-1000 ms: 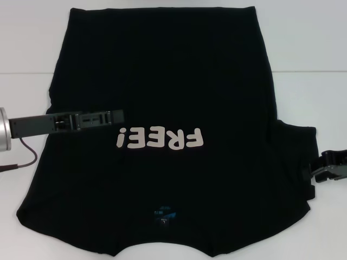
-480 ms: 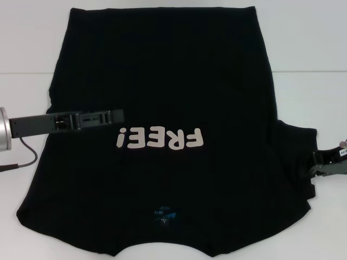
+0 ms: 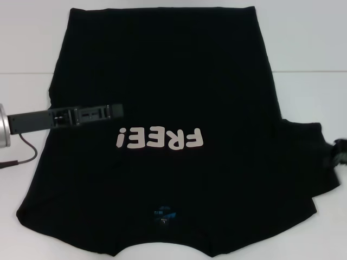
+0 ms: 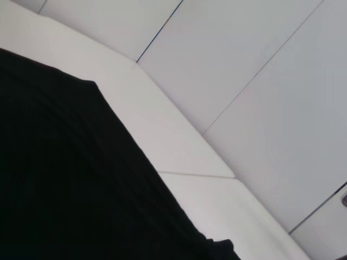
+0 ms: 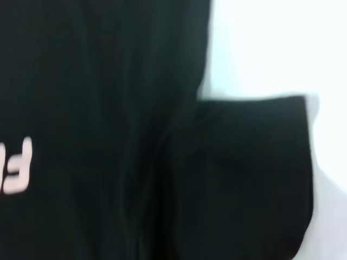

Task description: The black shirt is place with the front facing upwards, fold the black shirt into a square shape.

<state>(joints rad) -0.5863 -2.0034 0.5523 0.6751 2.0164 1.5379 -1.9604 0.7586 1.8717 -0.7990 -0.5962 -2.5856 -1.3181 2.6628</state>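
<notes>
Right claw (image 3: 339, 153) at black shirt (image 3: 162, 70) sleeve

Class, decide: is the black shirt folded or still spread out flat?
Mostly spread: the black shirt lies front up, lettering fully visible, right sleeve extended. Only its left side looks tucked in.

White table (image 3: 303, 97) carries the work; pale panelled wall (image 4: 255, 65) rises directly behind the table.
</notes>
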